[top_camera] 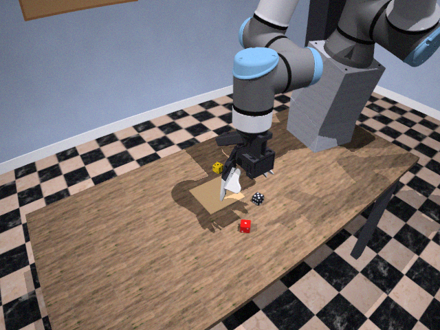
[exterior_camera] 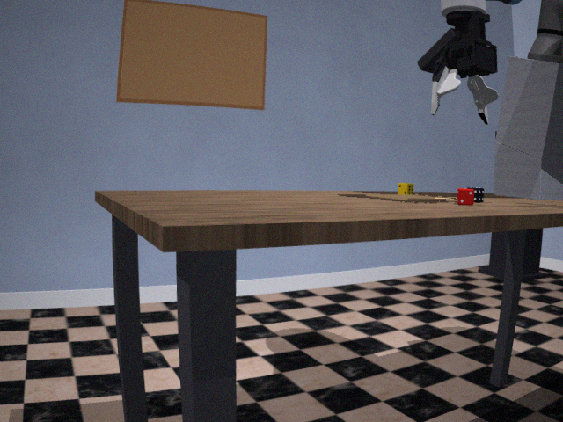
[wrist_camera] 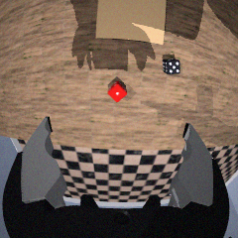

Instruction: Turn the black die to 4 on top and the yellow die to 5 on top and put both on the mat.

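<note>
The black die sits flat on the table just off the mat; five pips show on top in the wrist view. The yellow die sits flat beyond the mat's far side, off it; its top number is too small to tell, and it is outside the wrist view. The red die sits flat off the mat with one pip on top. My gripper is open and empty, high above the table.
The wooden table carries the dice and mat. The arm's grey pedestal stands at the table's far right end. The arm's shadow falls across the mat and around the yellow die.
</note>
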Robot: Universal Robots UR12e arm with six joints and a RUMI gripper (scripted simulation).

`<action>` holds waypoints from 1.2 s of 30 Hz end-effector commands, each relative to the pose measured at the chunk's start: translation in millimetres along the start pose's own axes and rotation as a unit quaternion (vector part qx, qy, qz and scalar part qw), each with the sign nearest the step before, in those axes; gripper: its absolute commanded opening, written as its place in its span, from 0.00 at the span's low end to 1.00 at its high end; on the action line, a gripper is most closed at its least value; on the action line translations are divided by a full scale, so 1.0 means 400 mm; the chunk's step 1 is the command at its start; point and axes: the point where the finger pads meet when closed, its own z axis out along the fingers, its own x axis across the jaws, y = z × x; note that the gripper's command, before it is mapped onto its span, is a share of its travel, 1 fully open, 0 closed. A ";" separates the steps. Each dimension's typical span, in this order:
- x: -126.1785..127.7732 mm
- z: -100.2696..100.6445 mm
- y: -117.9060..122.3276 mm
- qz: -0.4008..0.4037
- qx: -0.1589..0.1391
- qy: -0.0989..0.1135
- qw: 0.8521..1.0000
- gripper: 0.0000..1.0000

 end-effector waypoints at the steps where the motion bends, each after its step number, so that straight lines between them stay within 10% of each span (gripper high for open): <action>1: 0.014 0.001 -0.009 -0.006 0.000 -0.001 1.000 1.00; 11: 0.269 0.010 -0.120 -0.109 0.000 0.000 0.994 1.00; 28: 0.274 0.011 -0.122 -0.111 0.000 0.000 0.994 1.00; 36: 0.274 0.126 -0.122 -0.111 0.000 -0.001 0.994 1.00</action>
